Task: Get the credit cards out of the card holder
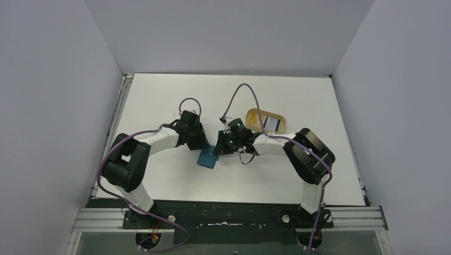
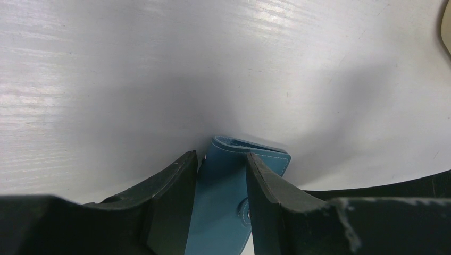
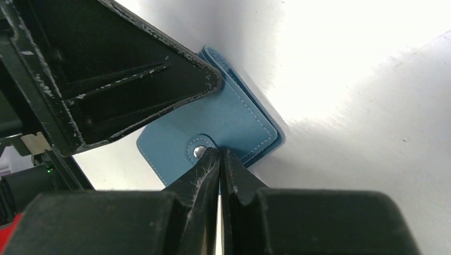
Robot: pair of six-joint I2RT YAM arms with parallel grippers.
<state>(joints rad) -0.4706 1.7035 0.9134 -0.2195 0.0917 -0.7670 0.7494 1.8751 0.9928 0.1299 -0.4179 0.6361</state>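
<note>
The teal card holder (image 1: 207, 158) lies folded on the white table between the two arms. My left gripper (image 1: 201, 144) is part open around it: in the left wrist view the card holder (image 2: 226, 202) fills the gap between the fingers of that gripper (image 2: 220, 155). My right gripper (image 3: 219, 151) is shut, its tips pinching the snap-tab strap (image 3: 201, 150) on the card holder (image 3: 228, 119). No card shows at the holder. One white credit card with black bands (image 1: 272, 125) lies in the tan tray.
The tan oval tray (image 1: 254, 113) stands just behind my right gripper (image 1: 222, 147). The left arm's fingers (image 3: 133, 79) crowd the upper left of the right wrist view. Purple cables loop above both wrists.
</note>
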